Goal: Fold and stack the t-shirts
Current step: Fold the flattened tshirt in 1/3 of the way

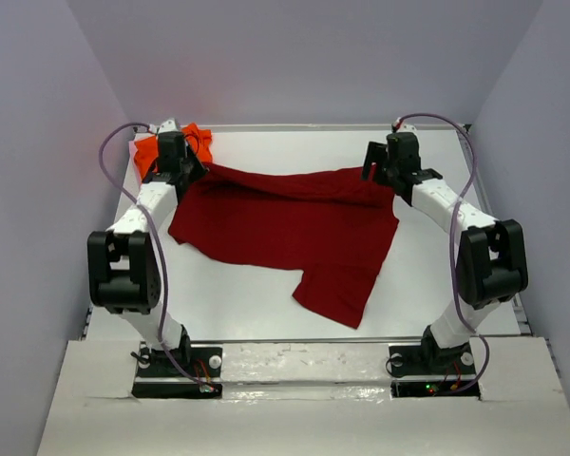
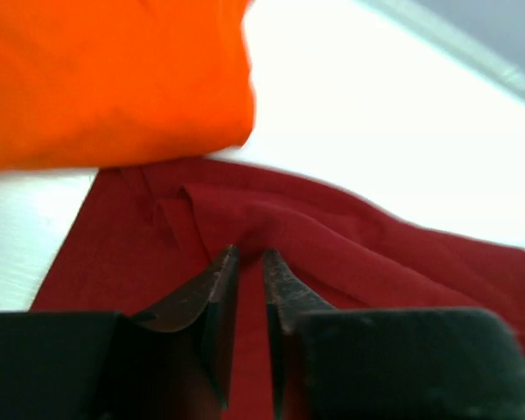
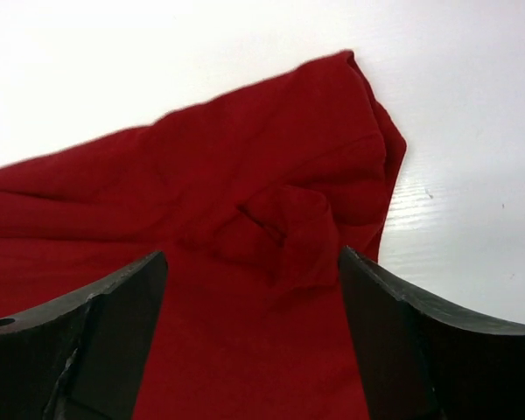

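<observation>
The dark crimson t-shirt (image 1: 285, 228) lies spread and rumpled across the middle of the table, one sleeve trailing toward the front. The bright orange t-shirt (image 1: 147, 152) is bunched at the back left corner. My left gripper (image 1: 192, 171) is in the air above the crimson shirt's back left edge, right beside the orange one (image 2: 114, 79). Its jaws (image 2: 247, 255) stand a narrow gap apart over a raised crease of crimson cloth (image 2: 376, 254). My right gripper (image 1: 372, 177) is at the shirt's back right corner. It is wide open (image 3: 252, 254) above a small bunched fold of crimson cloth (image 3: 297, 227).
The white table (image 1: 256, 304) is walled in by grey panels on the left, the back and the right. A raised rim (image 1: 304, 126) runs along its far edge. Purple cables loop beside both arms.
</observation>
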`<action>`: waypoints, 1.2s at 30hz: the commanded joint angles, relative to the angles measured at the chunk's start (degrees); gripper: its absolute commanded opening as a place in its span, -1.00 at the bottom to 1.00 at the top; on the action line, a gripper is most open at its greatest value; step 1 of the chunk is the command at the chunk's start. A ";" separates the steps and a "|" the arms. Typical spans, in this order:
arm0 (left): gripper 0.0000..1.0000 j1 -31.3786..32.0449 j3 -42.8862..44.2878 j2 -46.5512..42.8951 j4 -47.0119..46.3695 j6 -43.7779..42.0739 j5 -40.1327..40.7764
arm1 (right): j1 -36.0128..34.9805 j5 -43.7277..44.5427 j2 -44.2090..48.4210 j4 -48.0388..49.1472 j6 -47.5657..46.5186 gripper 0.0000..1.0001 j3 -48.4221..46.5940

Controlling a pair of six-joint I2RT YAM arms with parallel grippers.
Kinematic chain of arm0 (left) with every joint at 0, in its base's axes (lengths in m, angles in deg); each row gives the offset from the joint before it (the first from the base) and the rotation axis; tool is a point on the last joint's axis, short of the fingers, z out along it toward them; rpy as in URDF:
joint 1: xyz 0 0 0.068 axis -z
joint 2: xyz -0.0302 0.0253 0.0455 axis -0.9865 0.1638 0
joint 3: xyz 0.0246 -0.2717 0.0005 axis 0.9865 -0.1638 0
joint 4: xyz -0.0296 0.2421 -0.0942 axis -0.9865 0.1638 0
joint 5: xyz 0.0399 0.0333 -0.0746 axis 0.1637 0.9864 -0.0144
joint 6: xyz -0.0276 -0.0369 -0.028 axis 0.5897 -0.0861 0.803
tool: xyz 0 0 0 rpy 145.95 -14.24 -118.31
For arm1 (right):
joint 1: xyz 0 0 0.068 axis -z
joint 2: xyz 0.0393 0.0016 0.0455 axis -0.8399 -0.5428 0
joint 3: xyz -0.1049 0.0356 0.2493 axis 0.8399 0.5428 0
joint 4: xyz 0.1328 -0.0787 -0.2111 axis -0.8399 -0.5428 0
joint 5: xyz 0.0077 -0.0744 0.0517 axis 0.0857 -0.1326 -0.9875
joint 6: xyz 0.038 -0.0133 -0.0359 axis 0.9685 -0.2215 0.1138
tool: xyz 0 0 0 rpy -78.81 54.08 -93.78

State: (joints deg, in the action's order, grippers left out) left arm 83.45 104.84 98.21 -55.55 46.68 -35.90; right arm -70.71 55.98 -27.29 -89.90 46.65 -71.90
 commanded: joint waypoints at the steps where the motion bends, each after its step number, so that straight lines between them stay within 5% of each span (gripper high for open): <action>1: -0.40 -1.02 1.85 -12.18 -2.21 2.41 1.27 | -0.57 -2.50 3.96 2.70 -0.27 0.70 -0.98; 10: 0.30 -1.12 -2.01 -26.07 -5.45 0.32 1.43 | -3.90 -5.86 -9.21 0.15 -0.53 0.71 -12.49; 17: 0.33 -1.12 -8.96 -28.19 -11.26 0.57 0.74 | -6.72 -7.88 -18.71 -3.09 -1.59 0.71 -23.39; 36: 0.34 -2.35 -10.46 -34.34 -12.49 3.39 -5.50 | -6.02 -6.03 -29.35 -9.51 2.45 0.71 -26.90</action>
State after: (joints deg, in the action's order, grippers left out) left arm 81.90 94.09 65.16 -65.39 49.13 -39.47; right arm -78.12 48.68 -53.98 -96.20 47.64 -95.00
